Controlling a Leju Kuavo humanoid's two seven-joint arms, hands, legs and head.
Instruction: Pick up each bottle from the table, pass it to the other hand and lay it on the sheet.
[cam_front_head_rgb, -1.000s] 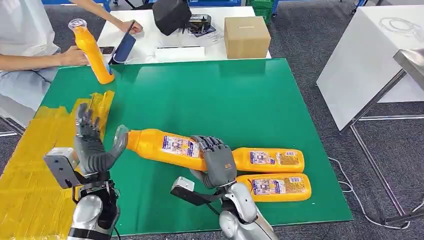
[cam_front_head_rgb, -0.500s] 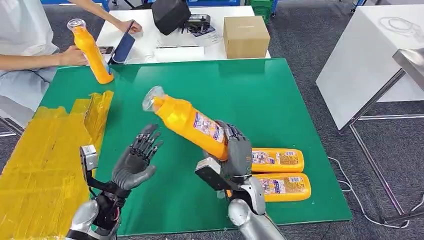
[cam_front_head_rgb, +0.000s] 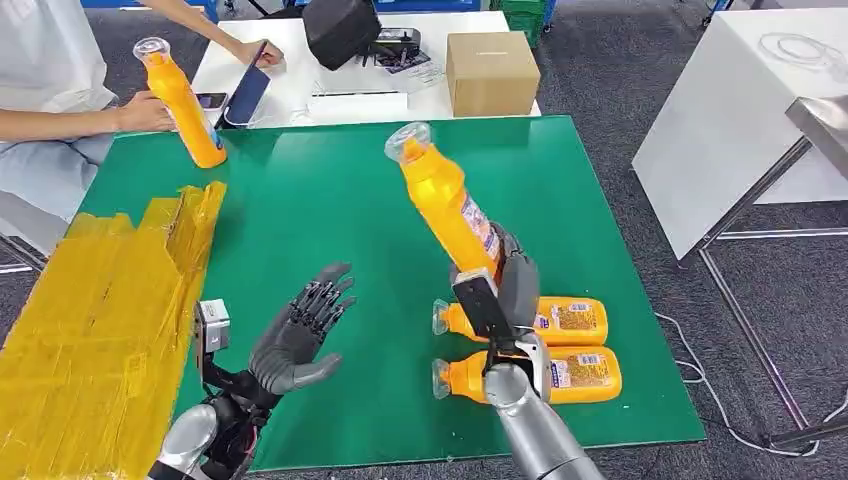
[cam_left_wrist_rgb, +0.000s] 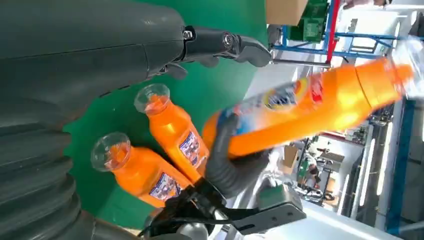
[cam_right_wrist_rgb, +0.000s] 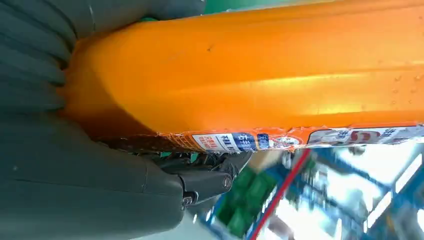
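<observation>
right hand (cam_front_head_rgb: 512, 285): wrapped round the lower body of the lifted bottle (cam_front_head_rgb: 445, 200); bottle off the table, tilted, cap toward 11 o'clock.
left hand (cam_front_head_rgb: 298, 335): holds nothing, palm up, fingers spread toward 1 o'clock; well apart from the lifted bottle, at about its 8 o'clock.
lifted bottle, close: in the right wrist view the orange body (cam_right_wrist_rgb: 260, 75) lies tight against the palm, label edge showing.
handling: looks like rigid plastic, full, so probably fairly heavy; smooth skin and glossy label likely slippery. Best hold for the receiving hand is the free upper body below the neck, not the clear cap.
spare bottles (cam_front_head_rgb: 520, 320): two lying side by side on the green mat (cam_front_head_rgb: 330, 190), just beside the right hand at 5 o'clock, caps pointing to 9 o'clock.
upright bottle (cam_front_head_rgb: 182, 100): far corner, 10 o'clock, beside a person's hand (cam_front_head_rgb: 148, 112).
yellow sheet (cam_front_head_rgb: 90, 300): along the mat's 9 o'clock side, near the left hand.
room: open green between the hands for the pass; keep the swing above the lying bottles; near mat edge close behind both wrists.
</observation>
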